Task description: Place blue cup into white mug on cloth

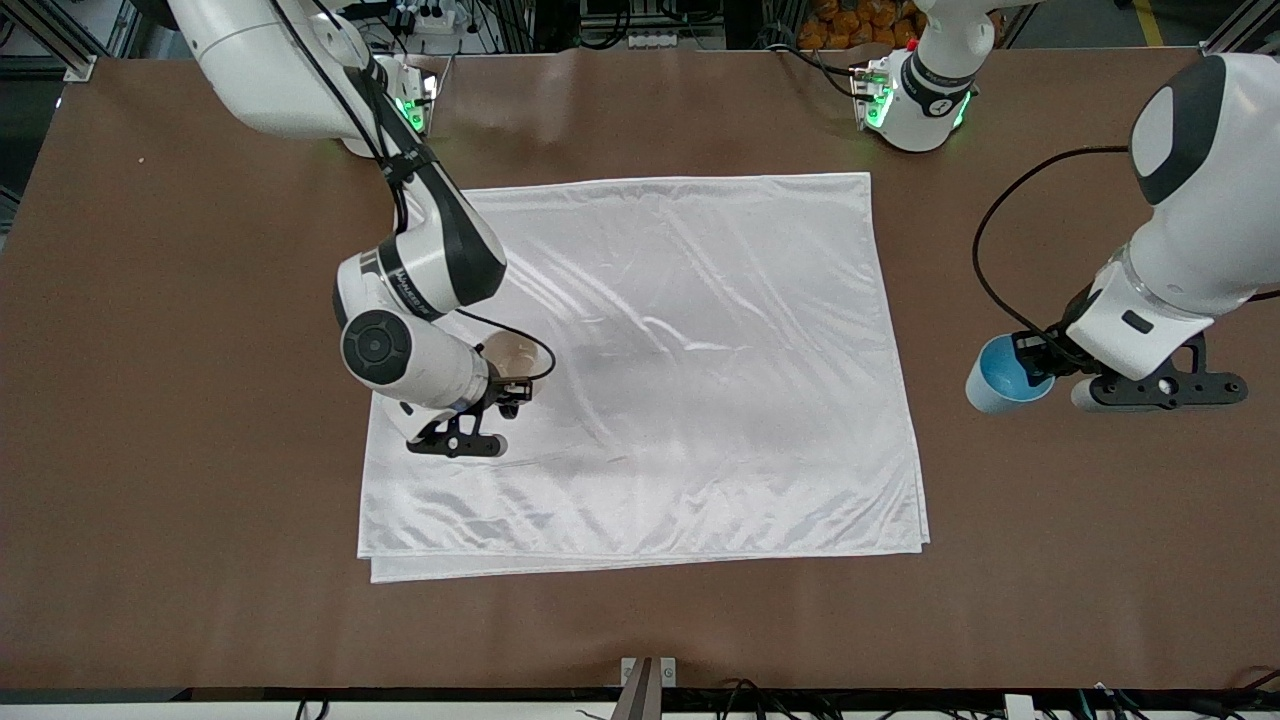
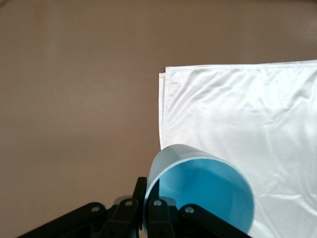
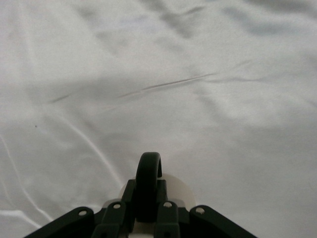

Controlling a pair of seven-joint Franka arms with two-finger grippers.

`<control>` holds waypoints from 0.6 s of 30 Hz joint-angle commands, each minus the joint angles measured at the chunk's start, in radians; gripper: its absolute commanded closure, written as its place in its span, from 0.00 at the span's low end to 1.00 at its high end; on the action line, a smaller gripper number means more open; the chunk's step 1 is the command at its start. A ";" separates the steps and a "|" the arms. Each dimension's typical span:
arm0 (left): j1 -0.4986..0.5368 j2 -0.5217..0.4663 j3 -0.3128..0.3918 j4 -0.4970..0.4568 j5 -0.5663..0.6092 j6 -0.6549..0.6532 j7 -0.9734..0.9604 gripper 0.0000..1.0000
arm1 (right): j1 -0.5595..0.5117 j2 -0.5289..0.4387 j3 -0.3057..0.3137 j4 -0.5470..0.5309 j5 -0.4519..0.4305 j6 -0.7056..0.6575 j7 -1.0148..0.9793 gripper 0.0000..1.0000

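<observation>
Brown table (image 1: 180,400) carries the cloth (image 1: 680,400), nothing else cluttering it. Right gripper (image 1: 510,388) pinches the white mug (image 1: 512,358) by its handle over the cloth. Left gripper (image 1: 1040,360) clamps the blue cup (image 1: 1000,378) over bare table; lower the mug upright first, then bring the cup above it.
</observation>
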State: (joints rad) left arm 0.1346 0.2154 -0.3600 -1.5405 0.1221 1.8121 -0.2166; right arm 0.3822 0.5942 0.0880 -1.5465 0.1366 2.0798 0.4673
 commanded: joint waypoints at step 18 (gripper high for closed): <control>0.010 -0.051 -0.088 0.008 -0.078 -0.145 -0.044 1.00 | 0.138 0.108 -0.004 0.109 0.018 0.077 0.235 0.98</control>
State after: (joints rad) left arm 0.1352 0.1768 -0.4169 -1.5340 0.0799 1.6880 -0.2254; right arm 0.4927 0.6654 0.0883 -1.4751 0.1367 2.1256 0.6568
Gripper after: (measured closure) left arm 0.956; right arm 0.806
